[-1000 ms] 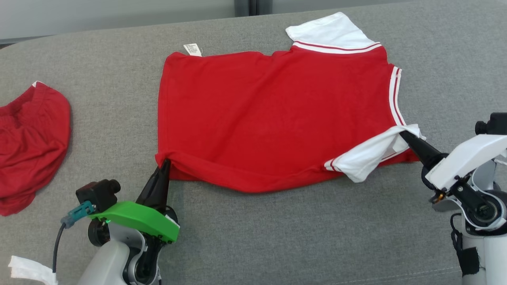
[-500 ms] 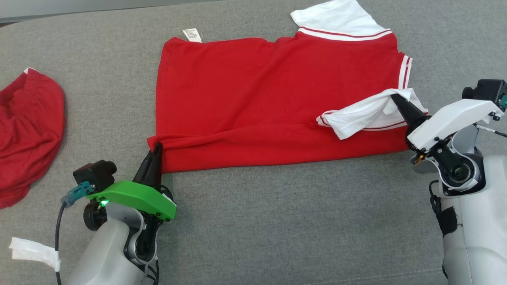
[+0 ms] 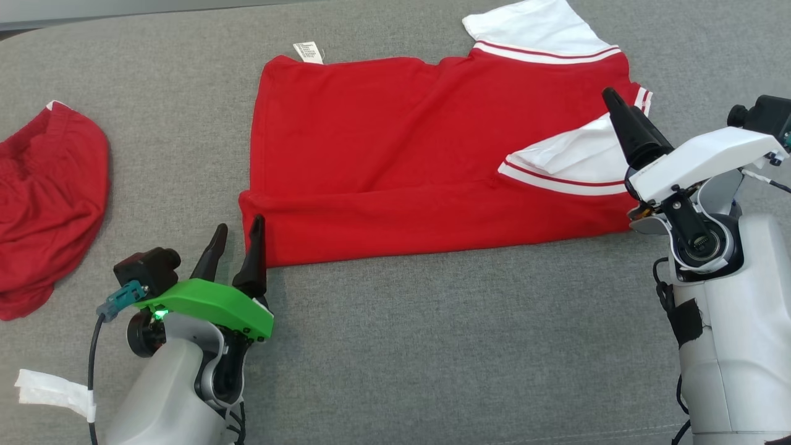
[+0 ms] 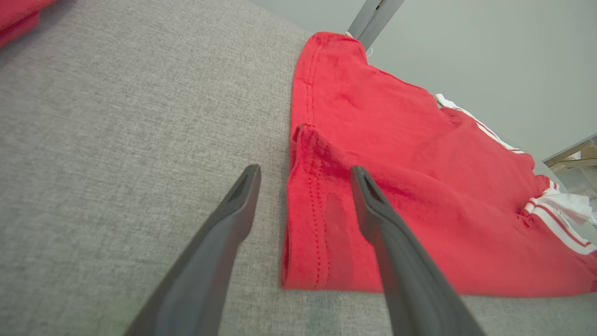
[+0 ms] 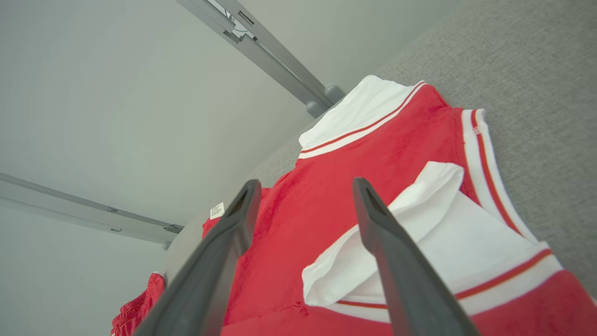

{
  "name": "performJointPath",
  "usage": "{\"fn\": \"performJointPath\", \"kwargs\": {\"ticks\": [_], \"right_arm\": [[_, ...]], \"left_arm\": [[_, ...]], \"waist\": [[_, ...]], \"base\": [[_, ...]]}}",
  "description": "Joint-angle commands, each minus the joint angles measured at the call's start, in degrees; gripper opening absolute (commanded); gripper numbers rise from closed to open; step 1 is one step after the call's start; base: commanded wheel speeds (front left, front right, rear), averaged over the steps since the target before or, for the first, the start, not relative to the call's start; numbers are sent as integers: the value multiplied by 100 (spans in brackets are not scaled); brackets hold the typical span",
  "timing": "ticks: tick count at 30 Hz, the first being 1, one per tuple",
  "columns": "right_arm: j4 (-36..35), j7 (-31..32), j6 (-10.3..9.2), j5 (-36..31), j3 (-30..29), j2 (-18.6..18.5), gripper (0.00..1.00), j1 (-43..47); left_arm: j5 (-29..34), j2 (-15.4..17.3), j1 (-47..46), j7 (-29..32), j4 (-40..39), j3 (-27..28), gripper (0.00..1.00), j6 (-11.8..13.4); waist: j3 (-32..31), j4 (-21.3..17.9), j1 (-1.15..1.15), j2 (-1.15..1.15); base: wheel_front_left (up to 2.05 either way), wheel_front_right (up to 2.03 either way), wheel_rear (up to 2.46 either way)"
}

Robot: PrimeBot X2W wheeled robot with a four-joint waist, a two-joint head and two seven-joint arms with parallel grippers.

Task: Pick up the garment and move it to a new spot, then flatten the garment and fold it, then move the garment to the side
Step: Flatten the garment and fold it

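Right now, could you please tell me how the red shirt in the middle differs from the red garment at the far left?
The red shirt lies spread flat, its near edge folded over; the red garment at the left is bunched in a heap. The shirt has white, red-striped sleeves; the garment looks almost wholly red. Both rest on the grey fabric surface.

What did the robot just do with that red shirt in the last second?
The left gripper carried the near edge of the red shirt, and the right gripper its near white sleeve, away from the robot, folding them over, then both let go. The left gripper and right gripper now stand open, and the white sleeve lies flat on the shirt. The label and the other red garment stayed put.
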Motion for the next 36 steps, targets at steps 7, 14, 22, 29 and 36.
{"fn": "performJointPath", "kwargs": {"ticks": [7, 14, 22, 29, 36], "right_arm": [[-212, -75, 0, -600, 145, -332, 100, 465], [-206, 194, 0, -1920, -355, -505, 100, 1003], [23, 447, 0, -2841, -703, -267, 100, 871], [226, 789, 0, -3218, -512, -239, 100, 796], [331, 971, 0, -3519, -543, -259, 100, 793]], "left_arm": [[241, 152, 307, -107, -70, -61, 100, 168], [362, 160, 498, -56, -184, -171, 100, 358], [589, 78, 319, -65, -52, -340, 100, 645], [655, 42, 165, -26, 68, -407, 100, 703], [511, 4, 122, 320, 278, -461, 100, 720]], "waist": [[-235, 1, 0, 0], [-282, -49, 0, 0], [-99, -115, 0, 0], [47, -60, 0, 0], [98, -31, 0, 0]], "base": [[0, 0, 0], [0, 0, 0], [0, 0, 0], [0, 0, 0], [0, 0, 0]]}}
